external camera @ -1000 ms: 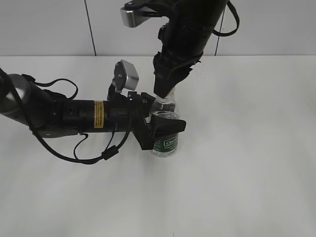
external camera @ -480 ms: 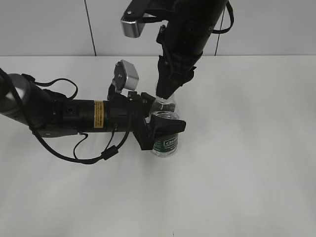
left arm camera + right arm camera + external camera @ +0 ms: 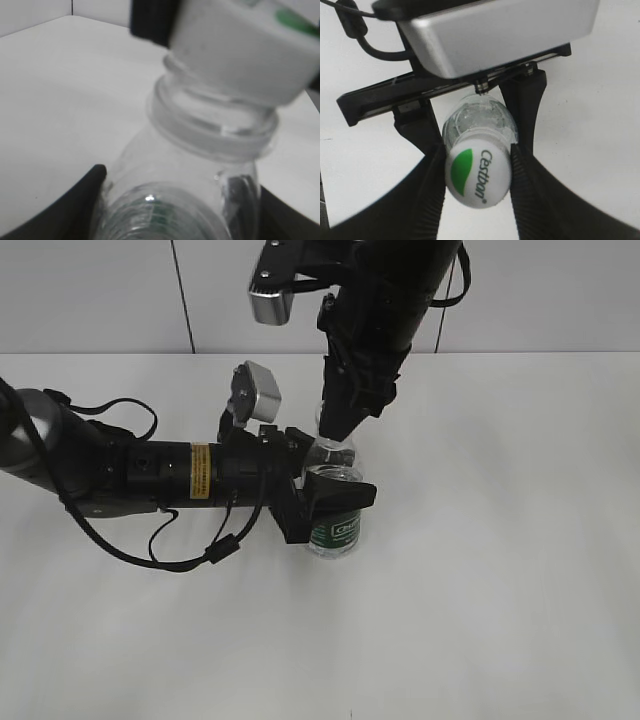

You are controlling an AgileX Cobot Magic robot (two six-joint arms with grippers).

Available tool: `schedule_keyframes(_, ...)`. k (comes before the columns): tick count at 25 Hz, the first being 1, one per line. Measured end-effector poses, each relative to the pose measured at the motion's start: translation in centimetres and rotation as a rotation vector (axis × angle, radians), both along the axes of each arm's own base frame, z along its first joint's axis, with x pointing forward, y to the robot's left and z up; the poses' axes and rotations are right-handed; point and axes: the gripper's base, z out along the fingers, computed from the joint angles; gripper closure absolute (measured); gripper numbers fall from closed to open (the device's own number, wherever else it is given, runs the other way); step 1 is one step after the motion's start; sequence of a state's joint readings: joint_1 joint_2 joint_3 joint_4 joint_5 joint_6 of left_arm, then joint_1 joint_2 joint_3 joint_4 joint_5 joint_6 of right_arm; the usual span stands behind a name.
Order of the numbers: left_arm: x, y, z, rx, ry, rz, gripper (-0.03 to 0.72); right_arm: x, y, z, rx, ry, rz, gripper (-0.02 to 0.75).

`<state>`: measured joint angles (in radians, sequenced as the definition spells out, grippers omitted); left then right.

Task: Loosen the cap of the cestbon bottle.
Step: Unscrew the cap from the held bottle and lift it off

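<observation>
Left tool (image 3: 335,502): clamps bottle (image 3: 334,530) body from 9 o'clock | Right tool (image 3: 476,167): pinches cap (image 3: 477,177) | Risk: bottle tilts, twist may slip or crush it.

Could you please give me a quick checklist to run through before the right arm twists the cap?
1. Left gripper clamped around the cestbon bottle body: ok.
2. Right gripper fingers on both sides of the cap: ok.
3. Bottle upright on the table: ok.
4. Cap seated on the neck, no gap visible in the left wrist view: not ok, a gap shows.
5. Grip firm enough not to slip: cannot tell.
</observation>
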<state>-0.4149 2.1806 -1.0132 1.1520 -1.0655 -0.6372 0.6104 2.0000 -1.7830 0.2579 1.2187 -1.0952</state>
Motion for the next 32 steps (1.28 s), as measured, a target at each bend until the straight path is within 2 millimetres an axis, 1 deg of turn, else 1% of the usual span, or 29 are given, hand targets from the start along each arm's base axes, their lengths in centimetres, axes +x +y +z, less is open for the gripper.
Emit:
schedule_keyframes(10, -0.1, 0.0, 0.0, 0.002, 0.000, -0.009, 0.255, -0.2, -0.1, 0.4, 0.002, -0.005, 0.003, 0.440)
schedule_keyframes(12, -0.1, 0.0, 0.0, 0.003, 0.001, -0.012, 0.255, -0.3, -0.2, 0.7, 0.004, -0.010, 0.004, 0.444)
schedule_keyframes(15, -0.1, 0.0, 0.0, 0.002, 0.002, -0.012, 0.255, -0.5, -0.4, 1.7, 0.015, -0.034, 0.005, 0.447)
schedule_keyframes(23, -0.1, 0.0, 0.0, 0.003, 0.002, -0.013, 0.255, -0.6, -0.6, 1.9, 0.010, -0.046, 0.013, 0.448)
schedule_keyframes(26, -0.1, 0.0, 0.0, 0.003, 0.002, -0.012, 0.255, -0.4, -0.6, 2.7, 0.013, -0.075, 0.006, 0.448)
schedule_keyframes(29, -0.1, 0.0, 0.0, 0.003, 0.002, -0.013, 0.255, 0.1, -0.8, 4.0, 0.022, -0.108, -0.067, 0.448)
schedule_keyframes(32, -0.1, 0.0, 0.0, 0.003, 0.002, -0.013, 0.255, 0.6, -1.4, 5.2, 0.021, -0.126, -0.212, 0.448)
